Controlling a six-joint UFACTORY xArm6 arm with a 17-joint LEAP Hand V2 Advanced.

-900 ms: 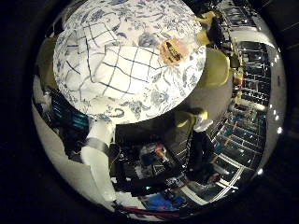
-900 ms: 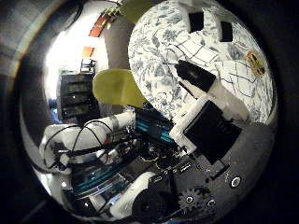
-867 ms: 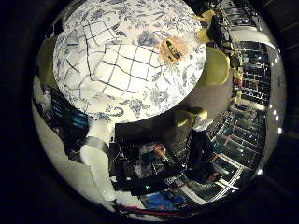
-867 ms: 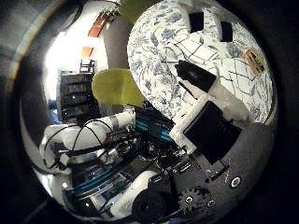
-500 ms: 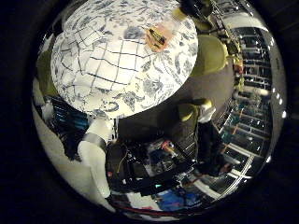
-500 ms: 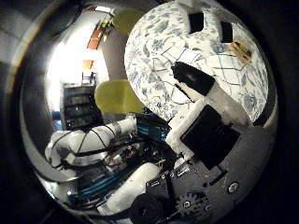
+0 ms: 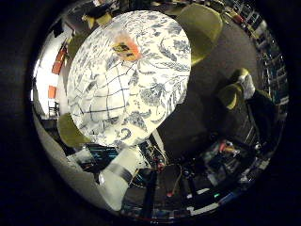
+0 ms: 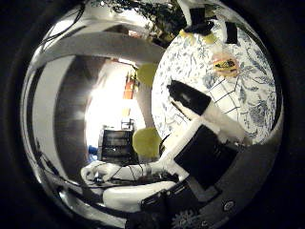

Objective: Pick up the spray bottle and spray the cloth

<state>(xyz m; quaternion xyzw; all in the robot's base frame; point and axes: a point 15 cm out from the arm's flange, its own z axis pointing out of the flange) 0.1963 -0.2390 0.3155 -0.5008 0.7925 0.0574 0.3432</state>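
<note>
A round table (image 7: 165,56) with a blue-flowered tablecloth lies well below my palm. On it is spread a white cloth with a dark grid (image 7: 108,94). A small orange and yellow spray bottle (image 7: 124,45) sits on the table just beyond that cloth's edge. The right thumb side palm view shows the bottle (image 8: 226,65) again, with the grid cloth (image 8: 229,93) beside it. My right hand (image 8: 205,129) is high above the table and away from the bottle. Its black and white fingers (image 8: 191,95) reach out fairly straight and hold nothing.
Yellow-green chairs stand round the table (image 7: 202,24) (image 7: 230,94) (image 7: 71,132). The white robot arm (image 7: 122,174) and its base stand beside the table. Shelves and clutter line the room's edge (image 7: 226,155). A bright doorway (image 8: 119,100) shows in the thumb side view.
Both views have swung round and the table looks smaller, so the camera has turned and moved away from it. The bottle and the cloth lie where they were on the table.
</note>
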